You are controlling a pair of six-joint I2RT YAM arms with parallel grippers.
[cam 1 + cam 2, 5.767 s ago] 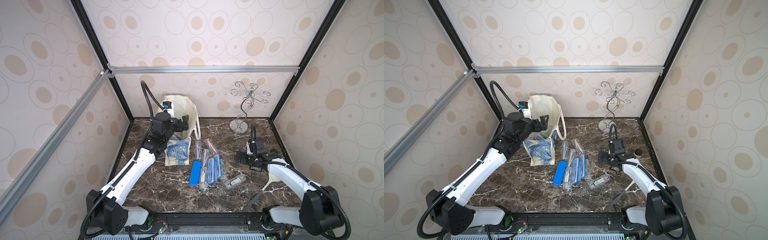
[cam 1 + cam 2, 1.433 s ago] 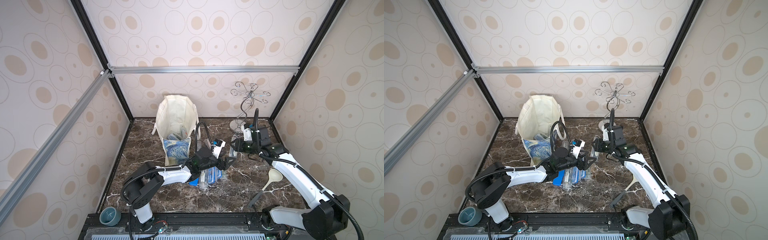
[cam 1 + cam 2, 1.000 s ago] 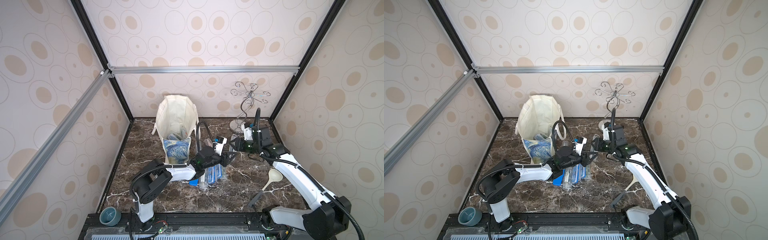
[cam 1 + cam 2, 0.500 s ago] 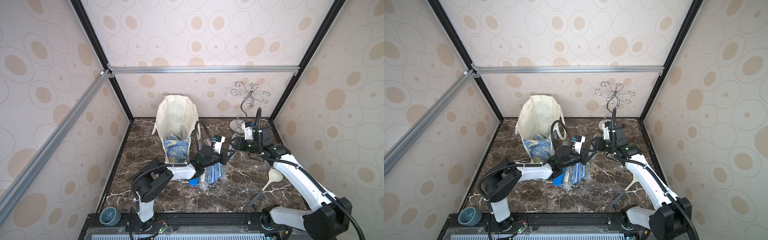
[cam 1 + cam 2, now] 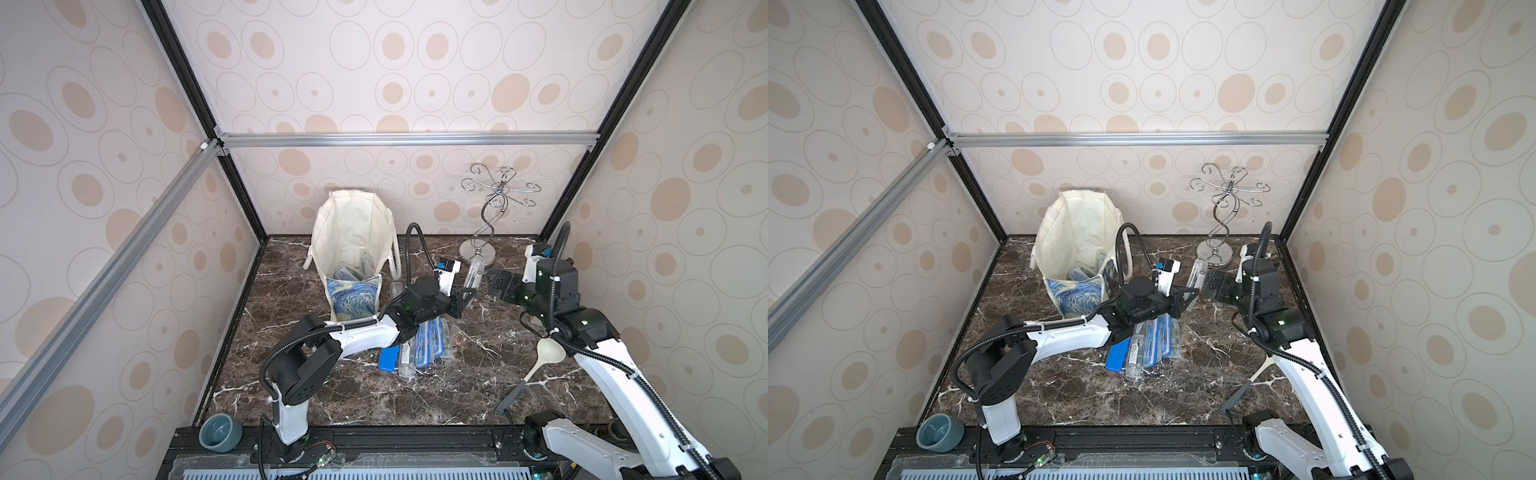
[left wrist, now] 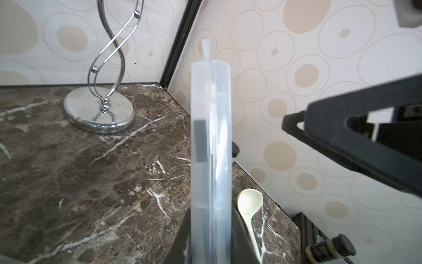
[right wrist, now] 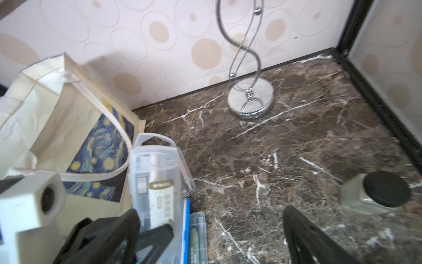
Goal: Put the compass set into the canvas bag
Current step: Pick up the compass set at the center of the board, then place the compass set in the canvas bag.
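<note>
Left gripper [image 5: 462, 296]: clamped on the clear compass set [image 6: 211, 148], tilted up off the table.
Right gripper [image 5: 500, 286]: jaws wide, empty, just beside it.
Risk: case may pivot in my grip or catch the canvas bag [image 5: 349, 224] rim, toppling it.
Surface: dark marble tabletop [image 5: 478, 374], other cases [image 5: 419, 349] loose.
Room: circle-patterned walls [image 5: 415, 62].

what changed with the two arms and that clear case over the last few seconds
The left gripper swung from the canvas bag to the middle and shut on the clear compass case, which the right gripper had lifted off the table; the right gripper then opened and let go. The bag, the pile of cases, the metal stand and the ladle stayed put.
</note>
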